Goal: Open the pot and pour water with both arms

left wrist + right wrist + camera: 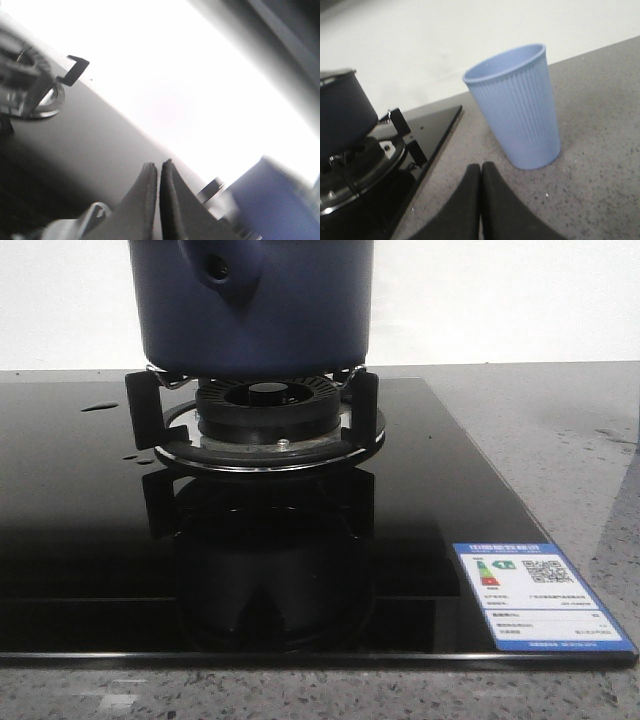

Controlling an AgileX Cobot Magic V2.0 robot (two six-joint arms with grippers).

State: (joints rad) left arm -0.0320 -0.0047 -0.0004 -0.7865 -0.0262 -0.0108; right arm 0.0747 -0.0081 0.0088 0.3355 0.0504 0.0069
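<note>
The dark navy pot (250, 305) stands on the gas burner (265, 410), its holed side nub (218, 270) facing the front camera; its top is cut off by the frame. The right wrist view catches the pot (340, 115) beside the stove edge. Neither gripper shows in the front view. My right gripper (480, 165) is shut and empty, low over the grey counter, a short way in front of a pale blue ribbed cup (517, 110). Shut and empty too, my left gripper (159, 164) hovers over the black cooktop, apart from the burner ring (30, 95).
The black glass cooktop (80, 540) carries an energy label (540, 595) at its front right corner and water drops (100, 407) at the back left. Grey speckled counter (560, 440) lies to the right. A blurred blue shape (270, 200) with a metal piece (215, 187) sits near my left fingers.
</note>
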